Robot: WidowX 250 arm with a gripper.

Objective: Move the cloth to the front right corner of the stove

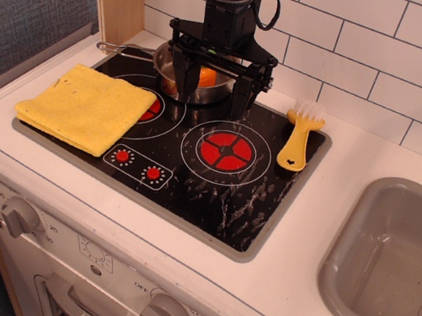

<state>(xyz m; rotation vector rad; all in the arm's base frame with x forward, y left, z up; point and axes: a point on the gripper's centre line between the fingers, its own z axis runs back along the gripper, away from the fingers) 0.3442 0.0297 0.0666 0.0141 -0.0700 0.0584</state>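
The yellow folded cloth lies flat on the left part of the black stove, covering most of the left burner and hanging over the stove's left rim. The right burner is bare. My gripper hangs from the black arm above the back middle of the stove, to the right of the cloth and apart from it. Its two fingers stand wide apart and hold nothing.
A small steel pot with something orange inside sits at the stove's back, right behind the gripper. A yellow plastic brush-spatula lies at the stove's back right corner. A grey sink is at the right. Two red dials sit at the front.
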